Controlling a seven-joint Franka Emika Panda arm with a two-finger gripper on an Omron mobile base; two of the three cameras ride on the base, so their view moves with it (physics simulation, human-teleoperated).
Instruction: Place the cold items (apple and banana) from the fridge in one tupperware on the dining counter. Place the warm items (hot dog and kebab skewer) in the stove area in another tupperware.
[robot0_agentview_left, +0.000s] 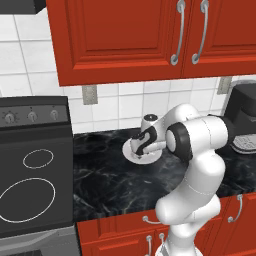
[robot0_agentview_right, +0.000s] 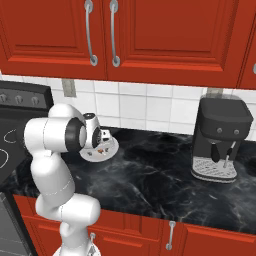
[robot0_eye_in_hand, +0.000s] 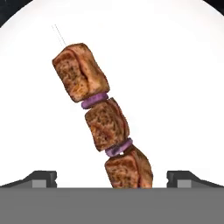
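A kebab skewer (robot0_eye_in_hand: 103, 118), three browned meat chunks with purple onion rings between them, lies on a white plate (robot0_eye_in_hand: 175, 87). My gripper (robot0_eye_in_hand: 111, 177) hovers just above it, open, with one finger tip on each side of the skewer's near end and neither touching the meat. In the base views the plate (robot0_agentview_left: 129, 152) (robot0_agentview_right: 113, 148) sits on the black counter near the back wall, with the gripper (robot0_agentview_left: 140, 145) (robot0_agentview_right: 103, 137) pointing down over it. The hot dog, apple, banana and tupperware are out of view.
A black stove (robot0_agentview_left: 30, 170) adjoins the marble counter (robot0_agentview_left: 110, 180) on the left. A dark coffee machine (robot0_agentview_right: 220, 140) stands at the right. Red wall cabinets (robot0_agentview_right: 150, 35) hang overhead, and red drawers run below the counter edge.
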